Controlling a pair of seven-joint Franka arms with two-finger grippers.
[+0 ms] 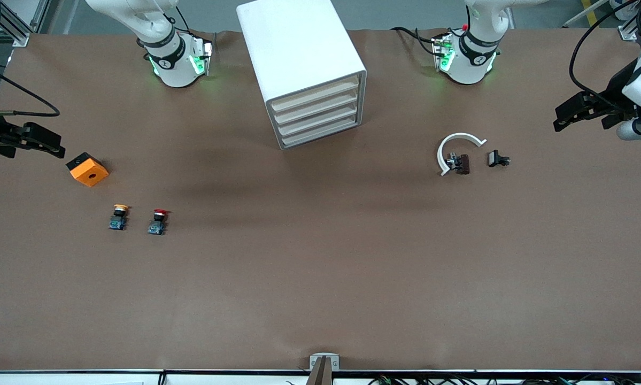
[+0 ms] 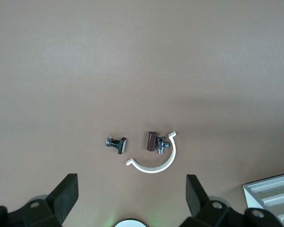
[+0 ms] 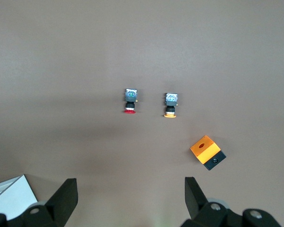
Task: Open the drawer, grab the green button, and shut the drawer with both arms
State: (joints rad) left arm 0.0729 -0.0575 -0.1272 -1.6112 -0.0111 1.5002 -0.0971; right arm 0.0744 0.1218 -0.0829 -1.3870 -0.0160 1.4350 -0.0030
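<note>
Both arms parked wide, all four drawers shut.

My right gripper (image 1: 58, 149) gapes beside the orange block (image 1: 87, 169); white box-shaped cabinet (image 1: 299, 64) hides the green button; left gripper (image 1: 561, 118) gapes too. I risk tugging the wrong beige-fronted drawer (image 1: 320, 115).

one cabinet (image 1: 304, 64) with four drawers, two buttons, one orange block (image 1: 87, 169), two grippers.

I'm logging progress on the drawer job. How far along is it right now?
Nothing looks done yet. All four drawers of the white cabinet are shut, and no green button is in view. Nothing is in hand: the left gripper hangs open over its end of the table, the right gripper open beside the orange block. Opening a drawer, taking the button and closing remain.
</note>
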